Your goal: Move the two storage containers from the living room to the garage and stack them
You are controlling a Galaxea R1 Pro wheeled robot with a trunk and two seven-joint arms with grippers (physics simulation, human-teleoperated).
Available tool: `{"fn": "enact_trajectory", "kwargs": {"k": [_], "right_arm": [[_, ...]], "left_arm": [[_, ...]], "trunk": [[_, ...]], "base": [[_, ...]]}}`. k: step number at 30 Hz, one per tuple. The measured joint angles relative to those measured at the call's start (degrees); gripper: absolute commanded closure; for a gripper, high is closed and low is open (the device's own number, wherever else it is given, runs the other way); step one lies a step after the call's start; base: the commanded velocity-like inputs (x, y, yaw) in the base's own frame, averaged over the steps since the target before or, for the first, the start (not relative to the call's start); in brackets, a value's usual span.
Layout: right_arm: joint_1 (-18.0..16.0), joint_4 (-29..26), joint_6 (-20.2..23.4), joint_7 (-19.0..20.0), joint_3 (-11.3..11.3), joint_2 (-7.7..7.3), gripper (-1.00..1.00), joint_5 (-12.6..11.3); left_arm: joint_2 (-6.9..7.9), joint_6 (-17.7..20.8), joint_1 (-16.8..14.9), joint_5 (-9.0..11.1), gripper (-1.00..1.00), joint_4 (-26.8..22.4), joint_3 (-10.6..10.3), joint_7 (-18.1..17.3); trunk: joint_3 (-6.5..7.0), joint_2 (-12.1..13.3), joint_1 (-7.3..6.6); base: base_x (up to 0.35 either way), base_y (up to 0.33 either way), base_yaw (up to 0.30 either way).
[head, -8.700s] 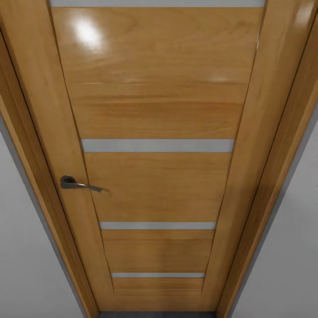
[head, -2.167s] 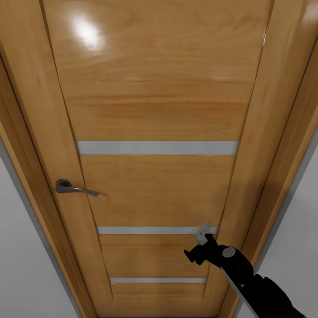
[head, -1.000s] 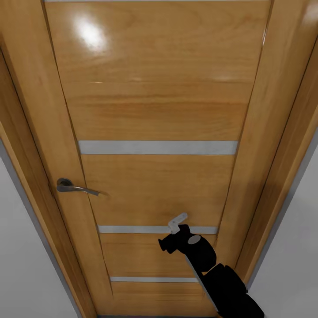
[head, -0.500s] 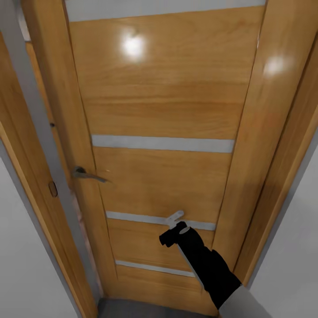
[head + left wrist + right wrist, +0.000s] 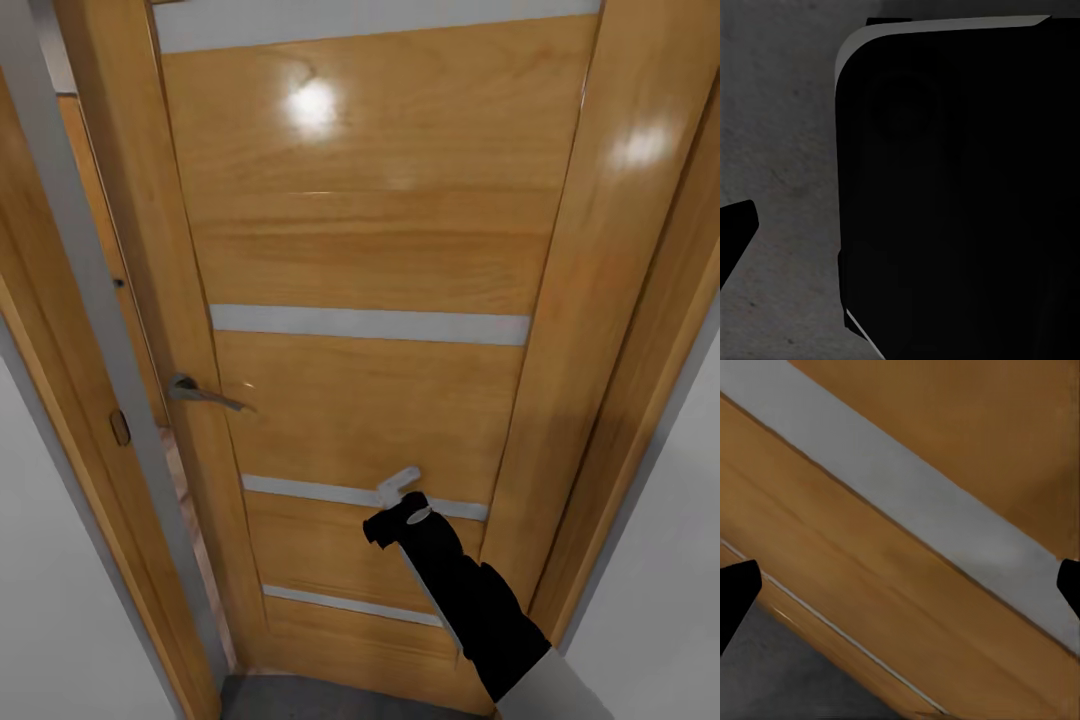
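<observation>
One orange-brown wooden door with frosted strips (image 5: 370,300) stands ajar; my right end effector (image 5: 400,489), fingers spread wide and empty, presses it to push through. Red-orange storage containers aren't around here.

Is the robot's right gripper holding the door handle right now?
No. The right gripper is against a frosted strip low on the door, well away from the handle at the door's other edge.
</observation>
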Motion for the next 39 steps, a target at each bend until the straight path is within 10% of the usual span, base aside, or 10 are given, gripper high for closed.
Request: {"fn": "enact_trajectory", "kwargs": {"k": [6, 11, 19, 39], "right_arm": [[-0.7, 0.6, 2.6, -9.3, 0.1, 4.56, -1.0, 1.8], [-1.6, 4.1, 1.3, -9.4, 1.7, 4.57, -1.0, 9.0], [-6.1, 12.5, -1.3, -9.1, 0.0, 4.57, -1.0, 13.0], [-6.4, 5.6, 1.7, -9.3, 0.0, 4.57, -1.0, 14.1]], "left_arm": [[0.0, 0.0, 0.0, 0.0, -1.0, 0.0, 0.0, 0.0], [0.0, 0.0, 0.0, 0.0, -1.0, 0.0, 0.0, 0.0], [0.0, 0.0, 0.0, 0.0, -1.0, 0.0, 0.0, 0.0], [0.0, 0.0, 0.0, 0.0, -1.0, 0.0, 0.0, 0.0]], "trunk": [[0.0, 0.0, 0.0], [0.0, 0.0, 0.0], [0.01, 0.0, 0.0], [0.01, 0.0, 0.0]], "base": [[0.0, 0.0, 0.0], [0.0, 0.0, 0.0], [0.0, 0.0, 0.0], [0.0, 0.0, 0.0]]}}
